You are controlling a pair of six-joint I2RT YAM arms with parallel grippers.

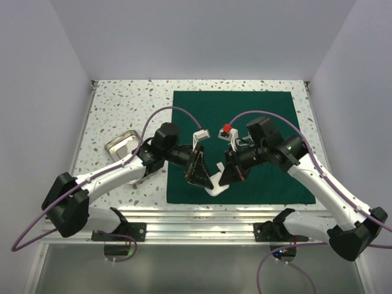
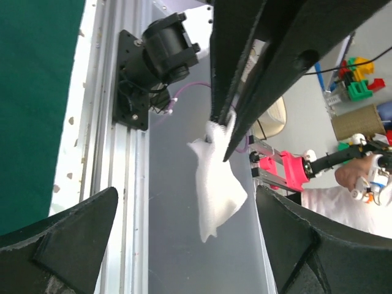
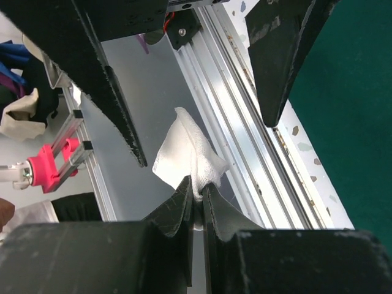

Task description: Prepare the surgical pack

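The dark green drape (image 1: 245, 116) lies spread flat on the speckled table. A small metal tray (image 1: 122, 145) sits on the table to its left. My right gripper (image 1: 231, 174) (image 3: 197, 191) is shut on a corner of a white gauze pad (image 1: 217, 187) (image 3: 187, 153), which hangs in the air above the drape's near edge. My left gripper (image 1: 199, 173) (image 2: 187, 199) faces it with jaws wide open. In the left wrist view the gauze pad (image 2: 217, 184) dangles from the right fingers (image 2: 245, 92), level with my open fingertips and touching neither.
An aluminium rail (image 1: 196, 217) runs along the table's near edge, with both arm bases bolted to it. White walls close in the left, right and back sides. The two wrists are close together over the drape's front edge.
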